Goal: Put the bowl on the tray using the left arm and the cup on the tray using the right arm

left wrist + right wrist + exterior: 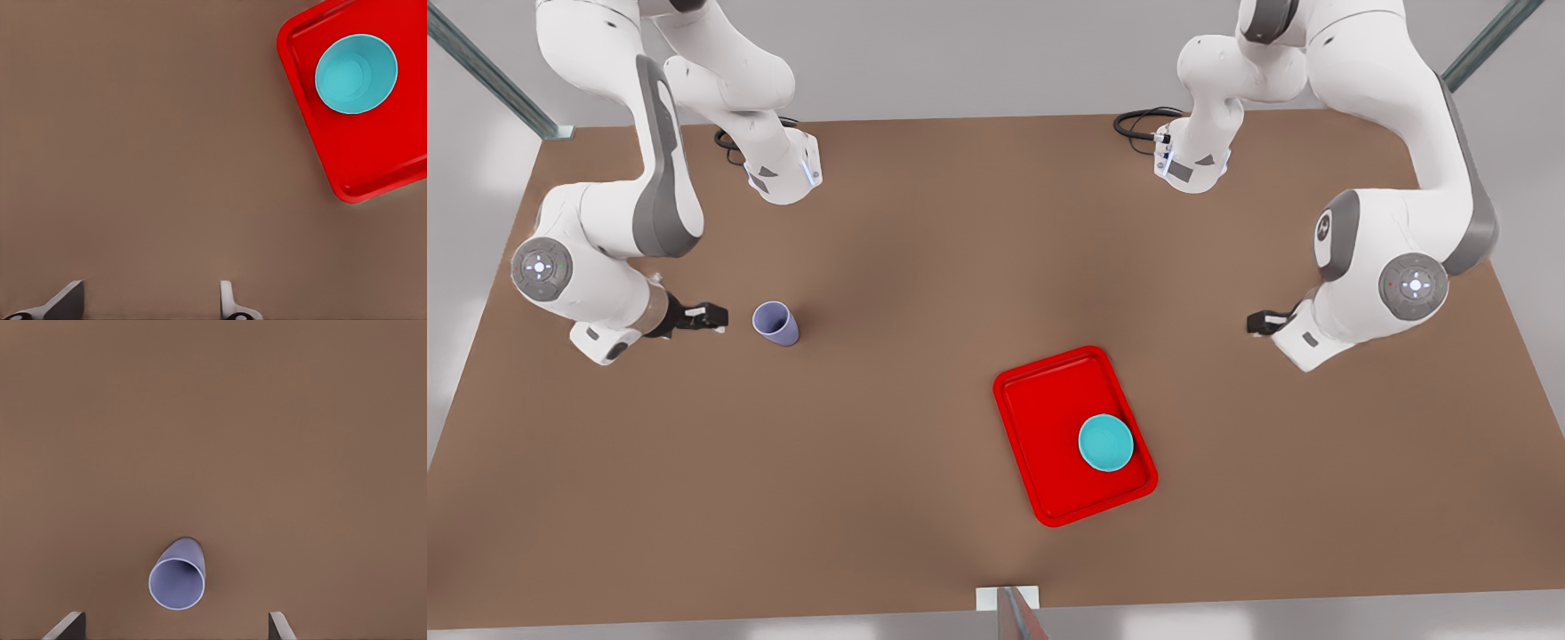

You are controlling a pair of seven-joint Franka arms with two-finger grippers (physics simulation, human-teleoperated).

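Note:
The turquoise bowl stands upright inside the red tray, near one of its corners. The lavender cup stands upright on the brown table at the front view's left, well away from the tray. My right gripper hovers just beside the cup, open and holding nothing. On the front view's right, my left gripper hangs open over bare table, off to the side of the tray.
Both arm bases stand at the table's far edge with black cables beside them. A small white bracket sits at the near edge. Bare table lies between the cup and the tray.

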